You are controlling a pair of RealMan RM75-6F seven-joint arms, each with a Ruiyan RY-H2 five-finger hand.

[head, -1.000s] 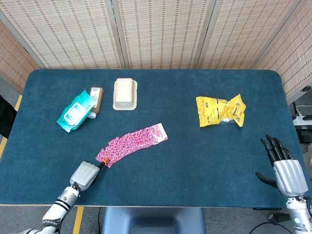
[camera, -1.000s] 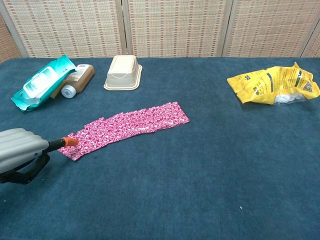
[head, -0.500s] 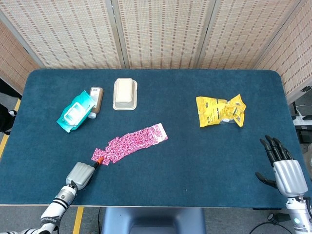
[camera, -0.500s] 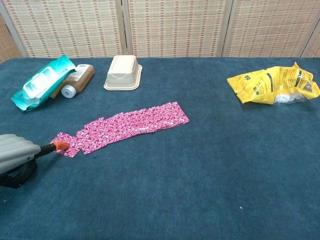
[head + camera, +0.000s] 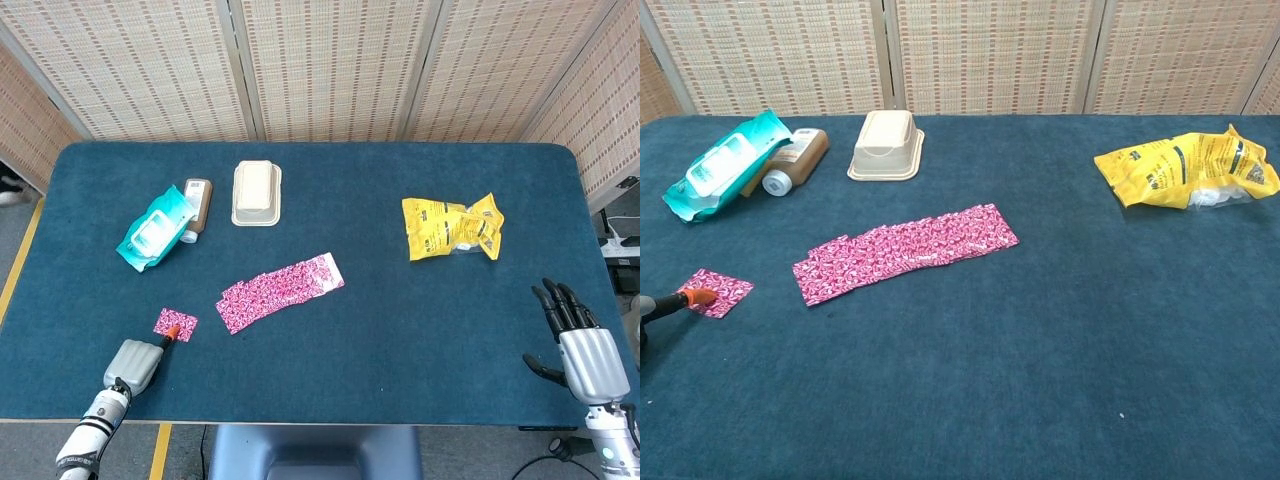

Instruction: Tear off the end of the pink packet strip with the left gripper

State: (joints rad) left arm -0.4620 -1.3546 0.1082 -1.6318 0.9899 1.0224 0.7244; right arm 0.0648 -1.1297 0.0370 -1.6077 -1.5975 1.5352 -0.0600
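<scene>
Change: since a second ago you had drawn your left hand [image 5: 133, 362] back toward the near left corner, and the end packet [image 5: 175, 324] went with it, parting from the pink packet strip [image 5: 281, 291]; the strip itself stayed where it lay.
Torn piece: it lay flat on the cloth just ahead of your left hand, the orange fingertip [image 5: 696, 296] resting on its near edge. Whether it was pinched or only pressed from above, I cannot tell.
Strip: it lay ahead and to the right of your left hand, well apart from the torn piece, with bare cloth between them.
Long axis: it ran from its near end, on your left hand's side, up and away to the right.
Nearer hand: your left by far; your right hand [image 5: 585, 345] stood at the far right edge, upright, fingers spread, holding nothing.
Judgement: the tear looked done; what remained was only to let go of the piece.
Surface: dark blue table cloth [image 5: 380, 340], a napped fabric that probably held the strip still while you pulled.
Room: woven screen panels [image 5: 330, 65] stood behind the table.
</scene>
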